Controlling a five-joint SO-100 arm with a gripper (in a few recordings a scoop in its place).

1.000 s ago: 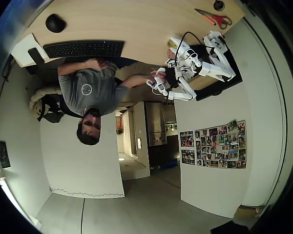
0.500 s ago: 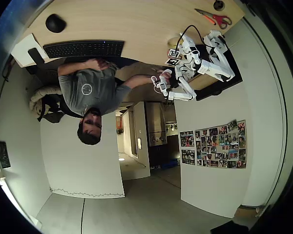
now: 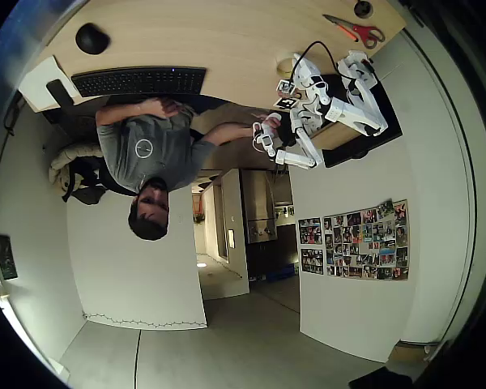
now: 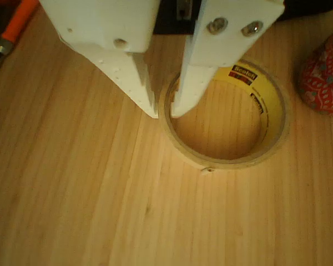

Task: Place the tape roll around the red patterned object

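Note:
The tape roll [image 4: 227,160], a pale cream-yellow ring with a printed inner label, lies flat on the light wooden table [image 4: 72,210]. My white gripper [image 4: 164,113] comes down over its left wall. One finger is outside the ring, the other fingertip [image 4: 183,94] is inside the hollow, and the jaws are pinched close on the wall. The red patterned object [image 4: 324,77] sits just right of the ring at the picture's right edge, apart from it. In the overhead view the white arm [image 3: 340,109] reaches onto the table near the tape roll [image 3: 285,66].
Orange-red handled scissors [image 3: 356,31] and a small black knob [image 3: 362,9] lie at the table's far corner; an orange handle [image 4: 16,27] shows top left in the wrist view. A keyboard [image 3: 138,80], a mouse [image 3: 91,37] and a seated person [image 3: 146,150] occupy the other side.
The arm has shifted only a little over the table near the tape roll; in the last half second it barely moved.

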